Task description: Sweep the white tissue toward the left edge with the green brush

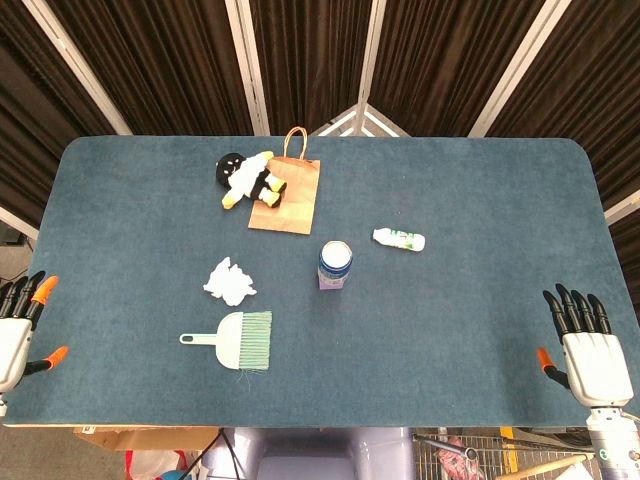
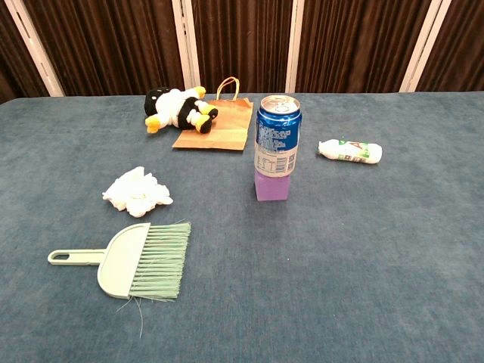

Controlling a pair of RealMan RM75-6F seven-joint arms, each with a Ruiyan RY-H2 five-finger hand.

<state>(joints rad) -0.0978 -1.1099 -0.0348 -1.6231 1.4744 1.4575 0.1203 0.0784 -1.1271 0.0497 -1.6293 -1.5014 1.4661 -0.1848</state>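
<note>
A crumpled white tissue (image 1: 230, 281) (image 2: 137, 191) lies on the blue table, left of centre. Just in front of it lies the green brush (image 1: 238, 340) (image 2: 136, 259), flat, with its handle pointing left and its bristles to the right. My left hand (image 1: 18, 330) hovers at the table's left edge, fingers spread, holding nothing. My right hand (image 1: 585, 345) hovers at the right edge, fingers apart and empty. Both hands are far from the brush and tissue. Neither hand shows in the chest view.
A blue can on a purple block (image 1: 335, 265) (image 2: 277, 146) stands mid-table. A small white bottle (image 1: 399, 238) (image 2: 350, 150) lies to its right. At the back, a plush penguin (image 1: 245, 178) (image 2: 177, 109) lies beside a flat brown paper bag (image 1: 287, 195) (image 2: 218, 125).
</note>
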